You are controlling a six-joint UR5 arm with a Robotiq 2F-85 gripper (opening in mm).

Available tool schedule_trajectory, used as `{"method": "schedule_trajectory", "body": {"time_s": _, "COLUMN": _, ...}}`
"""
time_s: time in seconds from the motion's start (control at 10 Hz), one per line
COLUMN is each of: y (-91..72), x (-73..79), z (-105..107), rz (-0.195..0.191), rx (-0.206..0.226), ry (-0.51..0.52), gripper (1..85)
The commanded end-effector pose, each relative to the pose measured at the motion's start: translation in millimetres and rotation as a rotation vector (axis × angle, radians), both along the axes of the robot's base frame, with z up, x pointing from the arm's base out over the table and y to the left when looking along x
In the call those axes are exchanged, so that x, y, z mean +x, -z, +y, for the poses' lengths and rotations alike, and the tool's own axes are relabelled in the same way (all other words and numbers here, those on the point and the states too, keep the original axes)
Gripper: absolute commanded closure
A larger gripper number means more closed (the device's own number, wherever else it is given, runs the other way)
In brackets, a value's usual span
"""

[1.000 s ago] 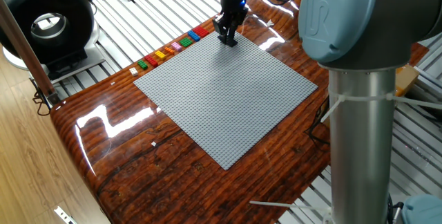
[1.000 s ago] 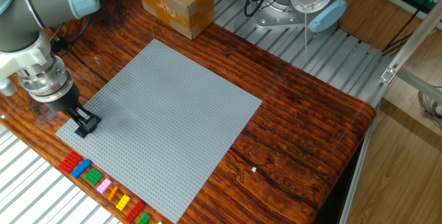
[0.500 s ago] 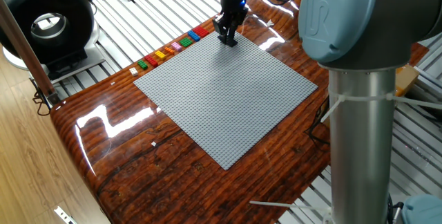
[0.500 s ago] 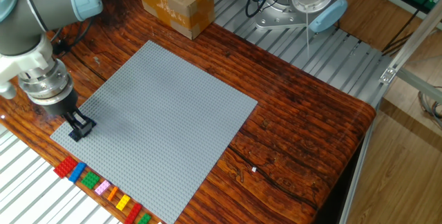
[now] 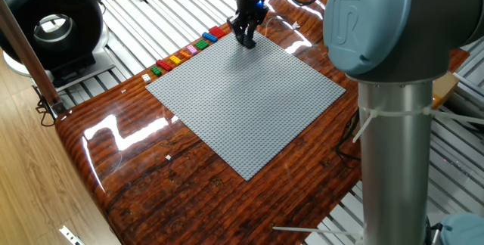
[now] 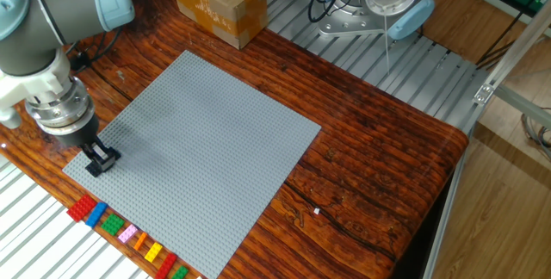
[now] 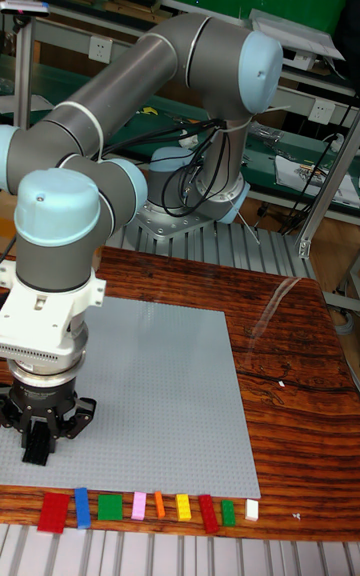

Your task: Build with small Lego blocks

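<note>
I've got the black two-finger gripper [image 6: 101, 160] down at the corner of the large grey square studded baseplate [image 6: 207, 141], tips right at the plate surface. In the tall fixed view the gripper [image 7: 37, 449] shows its fingers pressed close together with no gap I can make out, and I can't see any brick between them, so I read it as closed on nothing. From the one fixed view the gripper [image 5: 246, 39] sits at the far corner of the baseplate [image 5: 249, 101], just beside the brick row.

The small Lego blocks [image 7: 140, 508] lie in a line on the dark polished wooden table [image 7: 290, 376], along the plate's near edge: red, blue, green, pink, orange, yellow, red, green, then white. The same blocks [image 6: 120, 229] run just off the plate edge in the other fixed view, and again [image 5: 185, 53] here. A tan cardboard box [image 6: 217, 2] stands beyond the plate's far side.
</note>
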State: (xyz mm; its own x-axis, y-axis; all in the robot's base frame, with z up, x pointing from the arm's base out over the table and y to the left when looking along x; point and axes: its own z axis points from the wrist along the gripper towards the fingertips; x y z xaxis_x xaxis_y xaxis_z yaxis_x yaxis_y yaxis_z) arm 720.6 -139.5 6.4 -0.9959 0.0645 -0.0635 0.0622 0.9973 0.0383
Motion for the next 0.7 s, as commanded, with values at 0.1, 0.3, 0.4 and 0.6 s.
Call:
{"method": "schedule_trajectory", "body": {"time_s": 0.1, "y": -0.5, "x": 1.1, "z": -0.6, "rz": -0.010, "rx": -0.005, "ry": -0.014, "gripper": 84.7}}
{"method": "schedule_trajectory", "body": {"time_s": 0.3, "y": 1.6, "x": 1.2, "z": -0.3, "rz": -0.019, "rx": -0.013, "ry": -0.019, "gripper": 84.7}}
{"method": "schedule_trajectory", "body": {"time_s": 0.4, "y": 2.5, "x": 1.1, "z": 0.5, "rz": -0.022, "rx": -0.012, "ry": -0.023, "gripper": 84.7}}
{"method": "schedule_trajectory", "body": {"time_s": 0.6, "y": 3.6, "x": 0.7, "z": 1.1, "rz": -0.025, "rx": -0.011, "ry": -0.029, "gripper": 84.7}}
